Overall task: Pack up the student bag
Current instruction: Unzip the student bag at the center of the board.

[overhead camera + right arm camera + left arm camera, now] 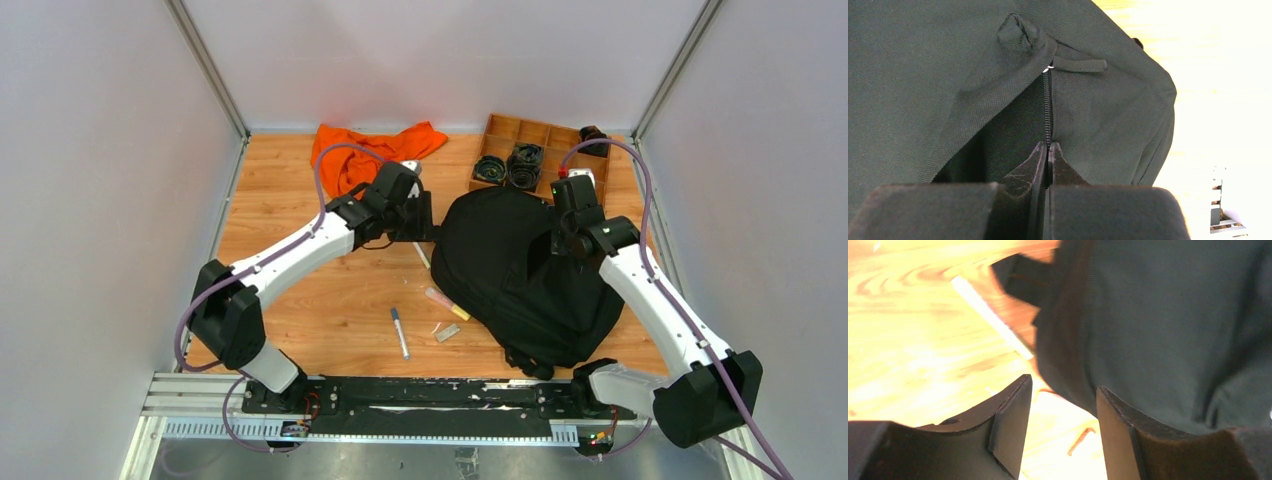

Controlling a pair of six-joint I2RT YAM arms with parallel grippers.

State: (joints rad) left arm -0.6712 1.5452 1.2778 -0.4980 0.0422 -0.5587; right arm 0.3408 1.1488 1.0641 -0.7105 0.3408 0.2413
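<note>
- Black cloth is the bag (pixel 520 270). It lies flat on the wood table (pixel 300 300), toward the right side, between my two arms.
- My right gripper (pixel 1048 150) is shut tight, tips together. It sits right on the zip (pixel 1048 110), and a dark gap shows beside the zip. I cannot tell if any cloth is caught between the tips.
- My left gripper (pixel 1063 425) is about half open and holds nothing. It hangs at the bag's left edge, one finger over the bag and one over the table.
- A pen (pixel 400 332), a pink marker (pixel 440 300) and a small eraser (pixel 448 332) lie on the table just left of the bag. None is inside yet.
- I think the step in hand is opening the bag, so things can go in.
- Next, I judge, the right must pull the zip edge away to make the gap wider. The left should close on the bag to hold it down. The cloth is soft, so it may slip out.
</note>
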